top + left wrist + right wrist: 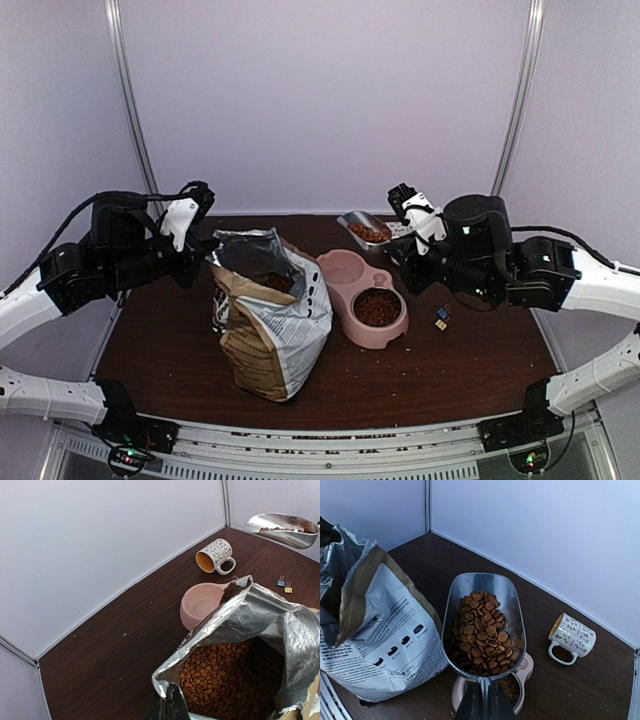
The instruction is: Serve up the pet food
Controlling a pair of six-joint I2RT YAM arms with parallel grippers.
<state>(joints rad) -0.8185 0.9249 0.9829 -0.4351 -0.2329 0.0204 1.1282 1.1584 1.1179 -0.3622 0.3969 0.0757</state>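
Both clamped: left hand (167, 704) on bag (272, 617), right hand (484, 690) on scoop (481, 582), pet food (482, 630) heaped lengthwise away from it.

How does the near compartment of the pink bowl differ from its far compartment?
The near compartment holds kibble; the far compartment is empty, its pink floor bare. The far compartment lies beside the bag; the near compartment lies toward the binder clips. Both are round hollows of one pink bowl.
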